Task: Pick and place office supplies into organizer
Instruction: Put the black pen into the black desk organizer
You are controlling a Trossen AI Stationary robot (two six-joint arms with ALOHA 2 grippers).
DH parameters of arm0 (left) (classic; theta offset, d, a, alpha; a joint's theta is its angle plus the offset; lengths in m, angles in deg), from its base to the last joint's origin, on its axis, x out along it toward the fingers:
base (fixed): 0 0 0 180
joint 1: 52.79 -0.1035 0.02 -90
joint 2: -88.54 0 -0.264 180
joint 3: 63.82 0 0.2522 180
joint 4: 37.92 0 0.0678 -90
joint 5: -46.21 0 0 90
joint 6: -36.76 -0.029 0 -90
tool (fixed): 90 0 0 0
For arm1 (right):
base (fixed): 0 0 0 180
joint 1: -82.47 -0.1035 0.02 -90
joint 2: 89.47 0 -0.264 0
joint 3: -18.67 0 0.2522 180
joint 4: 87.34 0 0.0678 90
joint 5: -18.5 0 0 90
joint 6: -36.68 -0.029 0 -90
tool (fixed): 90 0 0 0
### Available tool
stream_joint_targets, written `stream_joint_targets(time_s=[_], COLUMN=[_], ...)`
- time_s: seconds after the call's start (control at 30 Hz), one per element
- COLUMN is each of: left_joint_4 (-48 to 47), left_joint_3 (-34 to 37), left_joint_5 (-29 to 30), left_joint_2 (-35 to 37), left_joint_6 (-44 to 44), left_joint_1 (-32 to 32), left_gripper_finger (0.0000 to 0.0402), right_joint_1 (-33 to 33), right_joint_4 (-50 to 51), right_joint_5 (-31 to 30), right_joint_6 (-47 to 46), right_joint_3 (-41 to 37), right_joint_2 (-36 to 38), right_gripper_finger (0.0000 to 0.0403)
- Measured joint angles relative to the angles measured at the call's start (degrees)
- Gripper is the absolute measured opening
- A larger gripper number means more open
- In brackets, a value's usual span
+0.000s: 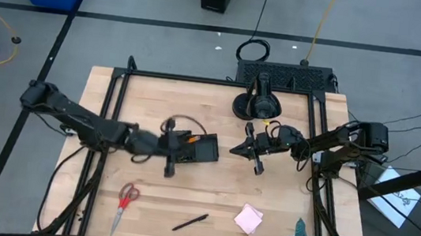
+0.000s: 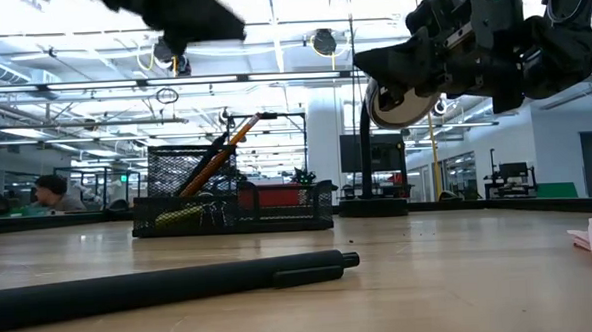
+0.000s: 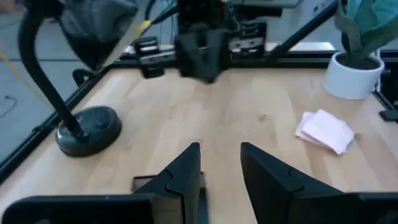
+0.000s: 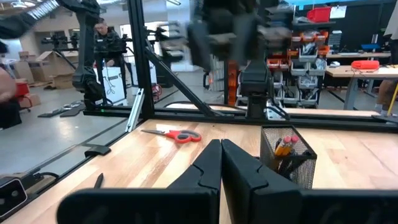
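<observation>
Wooden table (image 1: 210, 189) holds organizer (image 1: 195, 148) mid-board, left gripper (image 1: 169, 147) hovering above it, slightly open and empty, right gripper (image 1: 257, 147) near, closed and empty; seemingly between picks, next needing a reach toward pen (image 1: 190, 222), scissors (image 1: 126, 201) or pad (image 1: 248, 218).

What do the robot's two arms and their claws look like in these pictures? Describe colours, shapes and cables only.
Both arms are dark, almost black, built from jointed, rounded segments. The left claw ends in two broad, wedge-shaped black fingers. The right claw has the same angular black fingers tapering to narrow tips. Black cables loop along the right arm near its base. No markings are legible.
</observation>
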Motion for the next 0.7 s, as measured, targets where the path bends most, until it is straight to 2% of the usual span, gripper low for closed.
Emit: stream_joint_targets(time_s=[0.13,0.23,0.33,0.43,0.57,0.7], left_joint_4=[-7.4,-12.9,-18.4,-24.5,-33.8,-39.1], left_joint_3=[-7.2,-13.0,-20.2,-28.6,-38.7,-44.8], left_joint_5=[8.0,9.7,6.2,2.1,-4.9,-8.9], left_joint_2=[-7.5,-17.1,-28.1,-36.6,-44.1,-47.7], left_joint_6=[9.0,19.5,28.1,33.0,39.7,41.2], left_joint_1=[8.5,13.0,15.7,17.4,17.6,17.6], left_gripper_finger=[0.012,0.012,0.012,0.012,0.012,0.013], right_joint_1=[0.0,0.0,0.0,0.0,0.0,0.0], right_joint_4=[1.0,3.1,5.2,6.3,6.1,5.6], right_joint_5=[0.0,0.0,0.0,0.0,0.0,0.0], right_joint_6=[0.0,0.3,1.5,2.4,2.4,2.0], right_joint_3=[0.0,0.0,0.0,0.0,0.0,0.0], right_joint_2=[0.0,0.0,0.0,0.0,0.0,0.0], right_gripper_finger=[0.0004,0.0004,0.0004,0.0004,0.0004,0.0004])
